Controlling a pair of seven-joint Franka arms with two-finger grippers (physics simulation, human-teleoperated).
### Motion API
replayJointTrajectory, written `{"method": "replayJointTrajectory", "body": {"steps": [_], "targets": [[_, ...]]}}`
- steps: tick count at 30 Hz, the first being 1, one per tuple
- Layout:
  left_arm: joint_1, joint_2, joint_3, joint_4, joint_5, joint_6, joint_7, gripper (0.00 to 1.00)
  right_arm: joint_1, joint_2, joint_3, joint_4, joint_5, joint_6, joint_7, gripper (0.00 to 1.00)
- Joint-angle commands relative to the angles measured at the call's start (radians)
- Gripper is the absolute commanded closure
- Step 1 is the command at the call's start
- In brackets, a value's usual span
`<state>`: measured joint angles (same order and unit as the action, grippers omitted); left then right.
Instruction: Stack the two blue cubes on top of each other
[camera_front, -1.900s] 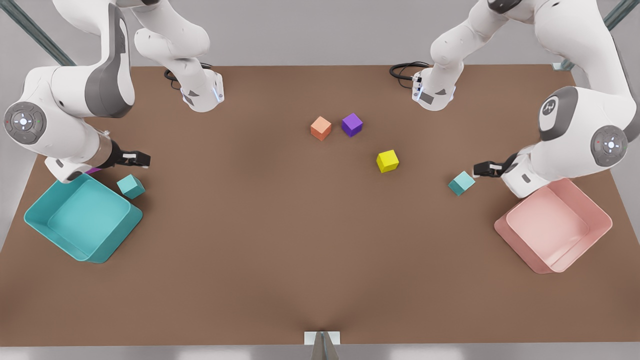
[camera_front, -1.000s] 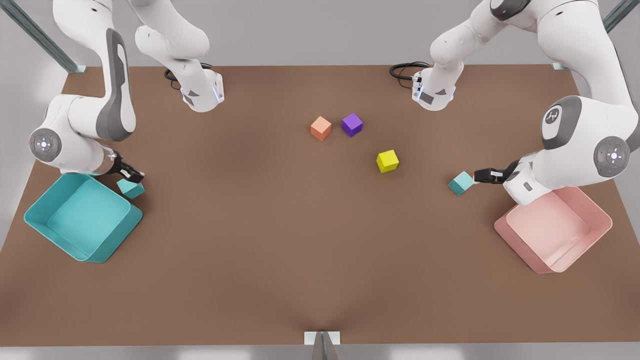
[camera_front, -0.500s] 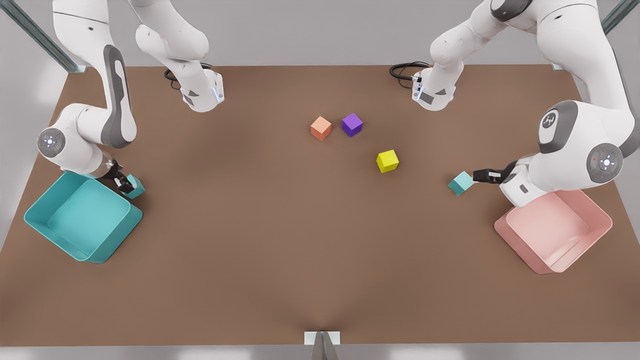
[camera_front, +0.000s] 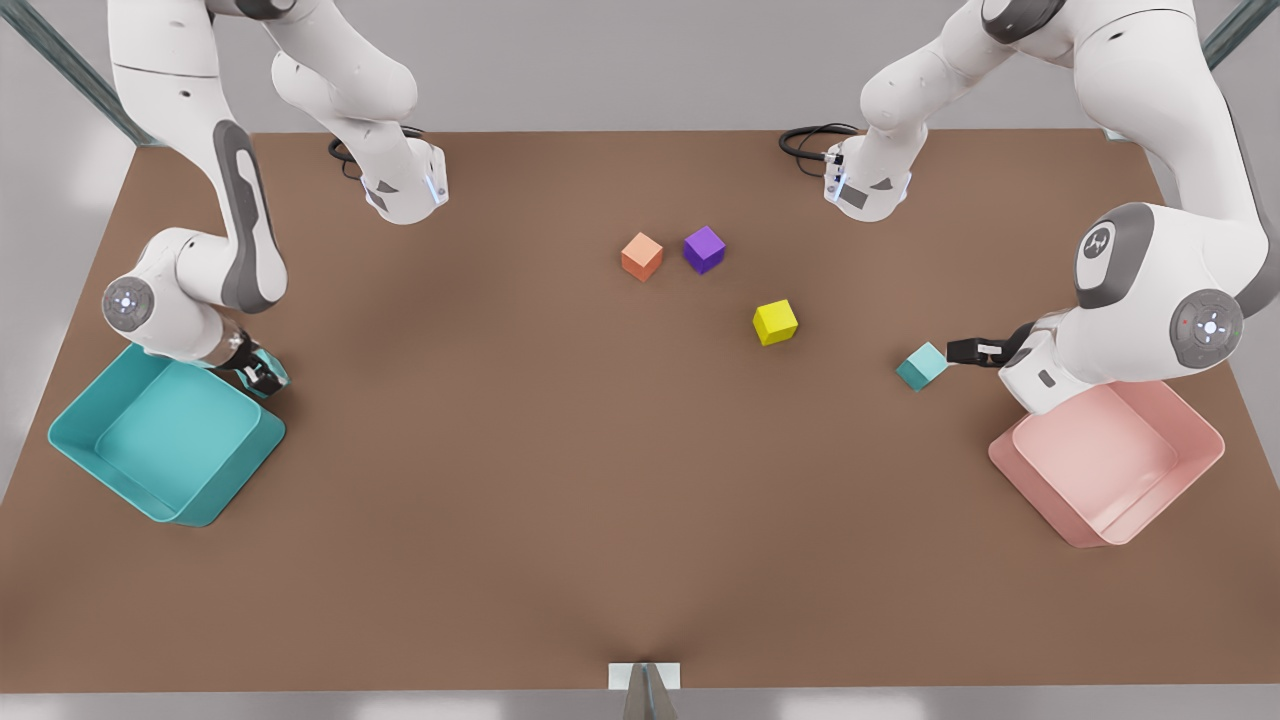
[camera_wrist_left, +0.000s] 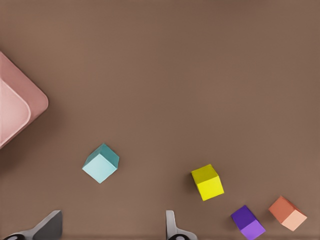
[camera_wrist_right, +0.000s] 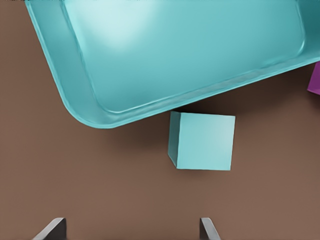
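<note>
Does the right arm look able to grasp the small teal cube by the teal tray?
Probably yes: the right hand hangs open above the uncovered small teal cube, though the teal tray wall crowds one side. Left hand waits by the other teal cube.

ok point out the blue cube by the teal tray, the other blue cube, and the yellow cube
blue cube by the teal tray (camera_wrist_right: 206, 141), right wrist view, on its light top face
other blue cube (camera_front: 922, 365), front view, its middle
yellow cube (camera_front: 775, 322), front view, its middle
</note>
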<state>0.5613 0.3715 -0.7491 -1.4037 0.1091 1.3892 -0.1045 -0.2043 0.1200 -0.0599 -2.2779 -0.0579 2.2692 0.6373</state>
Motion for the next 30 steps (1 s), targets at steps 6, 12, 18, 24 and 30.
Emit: {"method": "replayJointTrajectory", "body": {"steps": [6, 12, 18, 24, 30], "targets": [[0.002, -0.002, -0.001, -0.014, 0.001, -0.001, -0.001, 0.00, -0.021, 0.036, 0.000, 0.003, 0.004, 0.046, -0.087, 0.01], [0.002, -0.002, -0.001, -0.015, 0.000, -0.001, -0.001, 0.00, -0.035, 0.079, 0.000, 0.006, 0.004, 0.066, -0.088, 0.01], [0.002, -0.002, -0.001, -0.018, 0.001, -0.004, -0.001, 0.00, -0.075, 0.112, 0.000, 0.005, 0.003, 0.110, -0.146, 0.01], [0.002, -0.005, -0.001, -0.021, 0.001, -0.007, -0.001, 0.00, -0.078, 0.113, 0.000, -0.003, 0.004, 0.121, -0.148, 0.01], [0.002, -0.005, -0.001, -0.023, 0.001, -0.007, -0.001, 0.00, -0.101, 0.115, 0.000, -0.005, 0.006, 0.119, -0.172, 0.01]]}}
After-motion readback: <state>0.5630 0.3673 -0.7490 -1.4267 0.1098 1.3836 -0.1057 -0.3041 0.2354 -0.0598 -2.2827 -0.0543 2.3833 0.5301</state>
